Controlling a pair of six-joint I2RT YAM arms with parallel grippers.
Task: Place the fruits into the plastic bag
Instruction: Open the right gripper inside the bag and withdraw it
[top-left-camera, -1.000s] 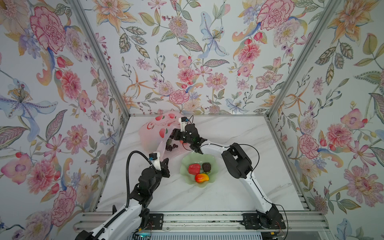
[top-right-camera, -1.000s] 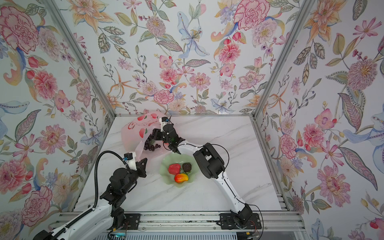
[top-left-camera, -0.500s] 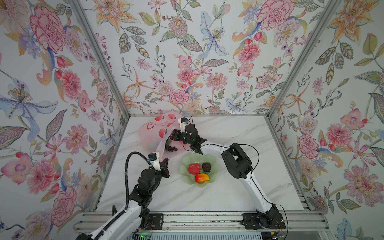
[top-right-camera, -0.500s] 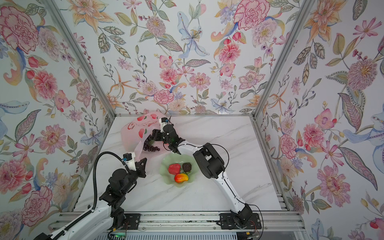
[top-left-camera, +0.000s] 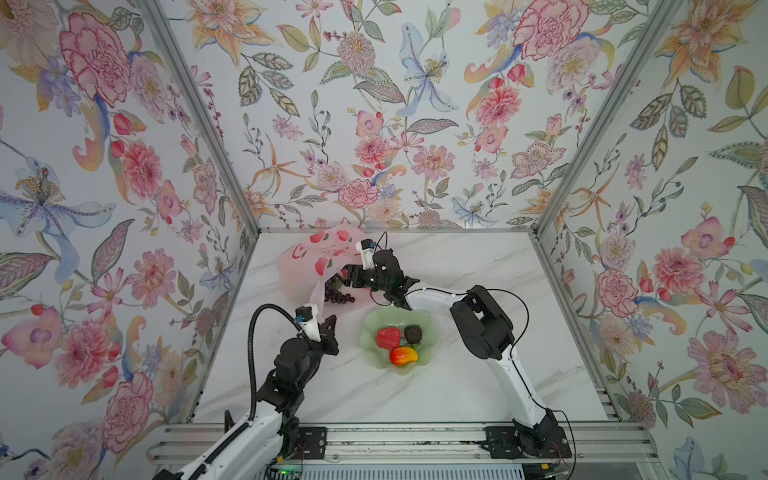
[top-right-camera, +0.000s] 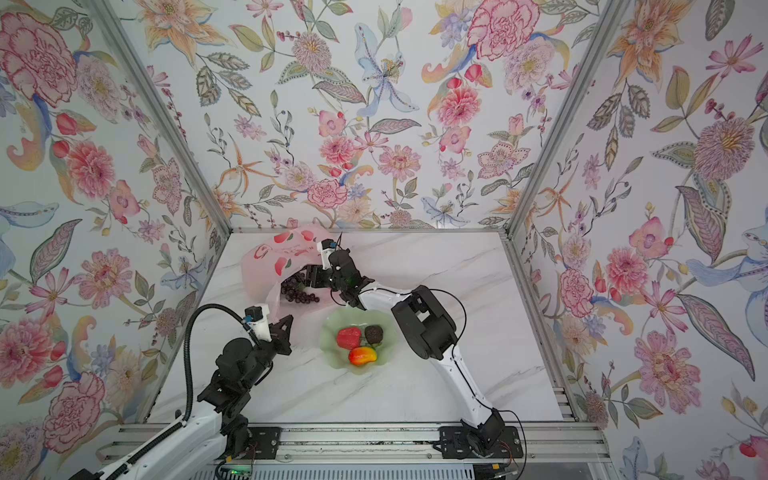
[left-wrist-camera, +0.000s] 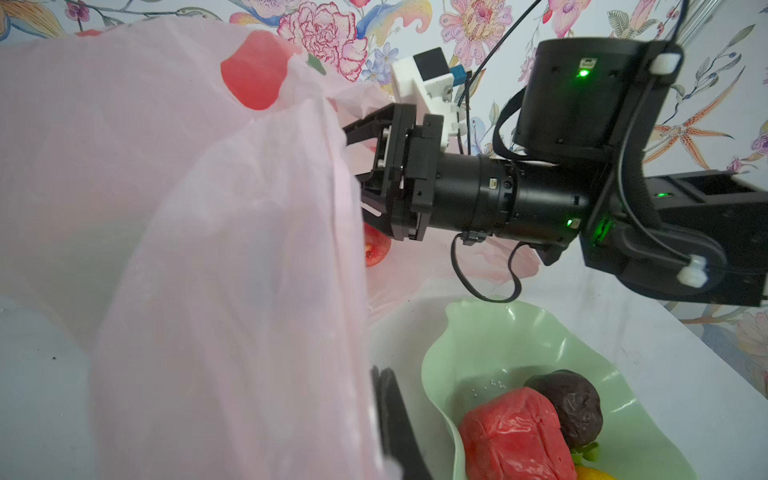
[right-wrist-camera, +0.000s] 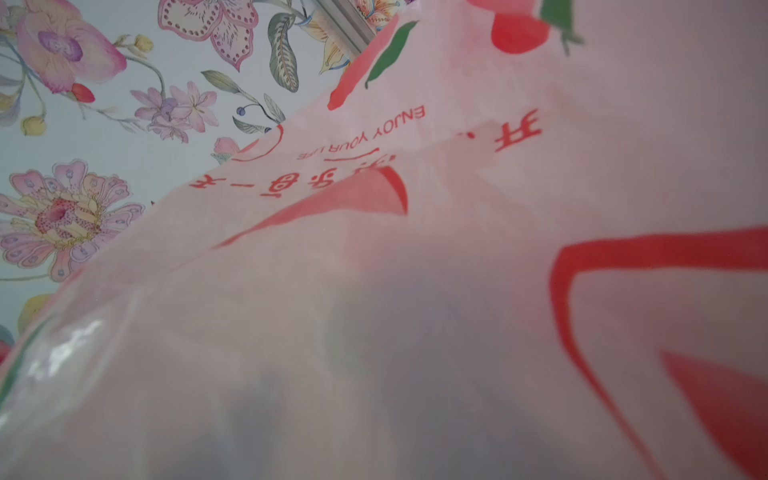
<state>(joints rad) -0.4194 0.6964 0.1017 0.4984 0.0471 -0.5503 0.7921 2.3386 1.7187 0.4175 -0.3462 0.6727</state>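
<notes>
The pale pink plastic bag (top-left-camera: 320, 257) lies at the back left of the table, its mouth facing the plate. My left gripper (top-left-camera: 323, 321) is shut on the bag's near edge and holds it up; the film fills much of the left wrist view. My right gripper (top-left-camera: 347, 278) reaches into the mouth with its fingers (left-wrist-camera: 370, 124) spread apart and their tips hidden behind the film. A dark purple grape bunch (top-left-camera: 338, 296) lies in the mouth below it, and a red apple (left-wrist-camera: 377, 249) sits under it. The right wrist view shows mostly bag film (right-wrist-camera: 374, 291).
A pale green scalloped plate (top-left-camera: 374, 320) stands mid-table, right of my left gripper. It holds a red fruit (top-left-camera: 388, 337), a dark maroon fruit (top-left-camera: 412, 333) and a red-yellow mango (top-left-camera: 404, 355). My right arm arches over the plate's far rim. Flowered walls close in three sides.
My left gripper has stayed in place with the bag edge. The grape bunch has shifted a little left in the bag mouth. The right gripper has barely moved.
</notes>
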